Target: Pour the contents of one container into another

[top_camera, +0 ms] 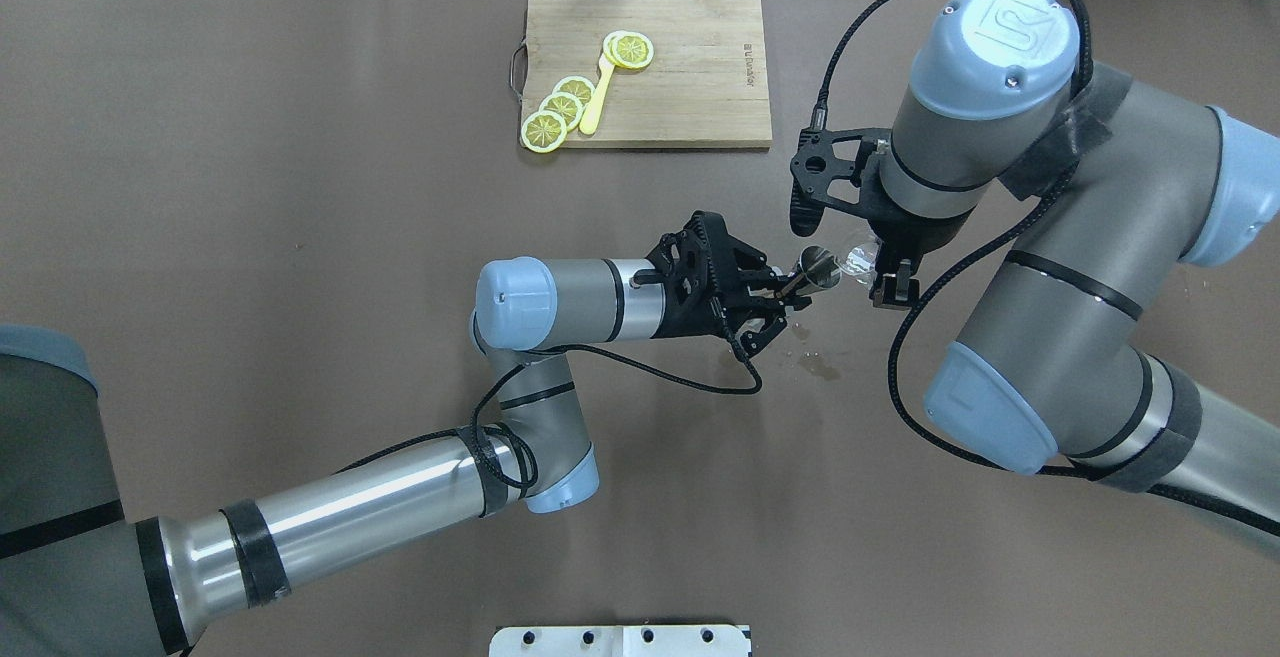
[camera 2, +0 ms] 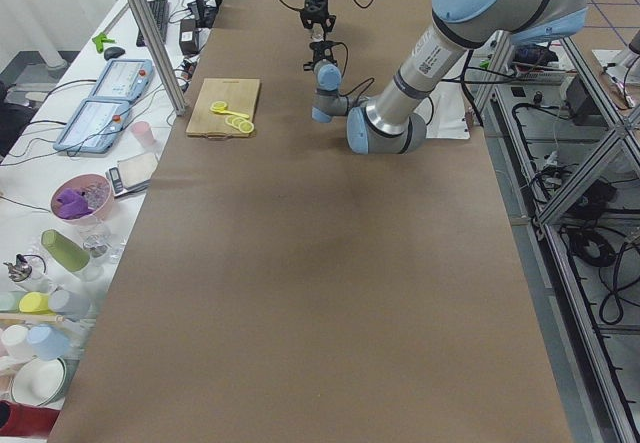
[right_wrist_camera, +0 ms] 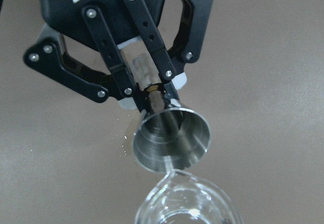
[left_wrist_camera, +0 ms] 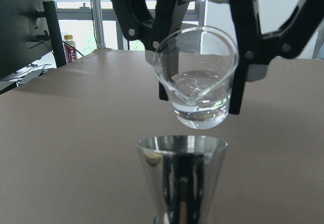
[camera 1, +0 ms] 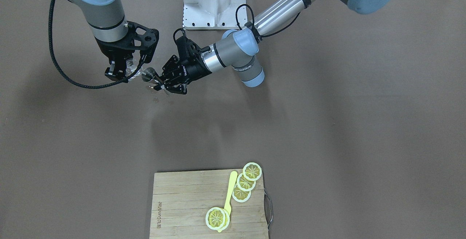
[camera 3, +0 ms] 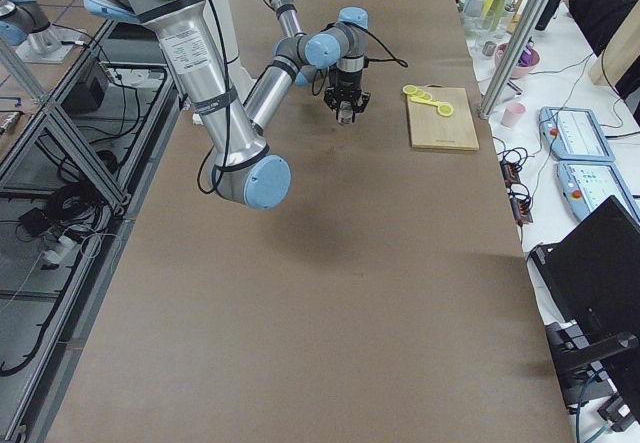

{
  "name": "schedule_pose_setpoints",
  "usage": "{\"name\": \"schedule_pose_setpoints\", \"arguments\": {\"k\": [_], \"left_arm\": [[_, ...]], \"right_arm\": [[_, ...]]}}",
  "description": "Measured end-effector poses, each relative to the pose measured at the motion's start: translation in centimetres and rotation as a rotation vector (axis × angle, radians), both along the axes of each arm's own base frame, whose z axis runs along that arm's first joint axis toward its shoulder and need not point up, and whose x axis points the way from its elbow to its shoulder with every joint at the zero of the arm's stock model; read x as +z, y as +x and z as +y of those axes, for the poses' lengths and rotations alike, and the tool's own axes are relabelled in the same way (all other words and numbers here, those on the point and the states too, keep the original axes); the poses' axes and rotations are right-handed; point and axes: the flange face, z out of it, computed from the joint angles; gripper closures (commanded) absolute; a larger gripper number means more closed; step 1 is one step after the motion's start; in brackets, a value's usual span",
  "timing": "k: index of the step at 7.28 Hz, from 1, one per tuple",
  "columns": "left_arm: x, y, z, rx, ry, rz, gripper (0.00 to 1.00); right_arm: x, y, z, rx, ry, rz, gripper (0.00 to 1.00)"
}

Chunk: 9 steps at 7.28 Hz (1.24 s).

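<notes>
1. Overhead exterior view: the left gripper (top_camera: 785, 295) reaches in level from the left. Its jaws are drawn narrow on the steel jigger (top_camera: 815, 269).
2. The jigger is clear of the table (top_camera: 300, 187) and held about upright, with its open mouth turned up near the clear glass (top_camera: 858, 259).
3. The right gripper (top_camera: 880, 272) points downward just beyond it and clamps the glass, which is also in the air. The two rims sit just beside each other.
4. Left wrist-mounted view: the glass holds clear liquid in its lower part, with the surface slanted across the frame. The right gripper's black fingers (left_wrist_camera: 238, 92) press on both sides of it.
5. Right wrist-mounted view: the jigger's mouth faces the camera, and the left gripper's fingers (right_wrist_camera: 163, 67) pinch it behind the front cone. The glass rim shows at the bottom edge, right by the jigger's lip.
6. A thin bright streak joins lip and glass there; I cannot tell whether it is liquid.
7. Small wet spots (top_camera: 820, 367) mark the table near the two grippers.
8. Well apart, at the table's far edge, a wooden cutting board (top_camera: 700, 87) carries lemon slices (top_camera: 560, 107) and a yellow utensil (top_camera: 597, 102).
</notes>
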Motion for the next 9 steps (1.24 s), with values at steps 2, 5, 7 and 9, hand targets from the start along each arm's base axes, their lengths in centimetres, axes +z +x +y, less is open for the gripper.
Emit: {"name": "schedule_pose_setpoints", "arguments": {"k": [2, 5, 7, 9], "left_arm": [[0.0, 0.1, 0.2, 0.003, 0.000, 0.001, 1.00], [-0.1, 0.2, 0.4, 0.006, 0.001, 0.002, 1.00], [-0.1, 0.2, 0.5, 0.007, 0.002, 0.004, 1.00], [-0.2, 0.2, 0.5, 0.007, 0.002, 0.004, 1.00]], "right_arm": [[-0.5, -0.3, -0.1, -0.022, 0.005, 0.026, 1.00], [-0.8, -0.7, 0.3, -0.033, -0.005, 0.067, 1.00], [-1.3, -1.1, 0.6, -0.045, -0.005, 0.107, 1.00], [-1.4, -1.3, 0.8, -0.056, -0.009, 0.136, 1.00]]}}
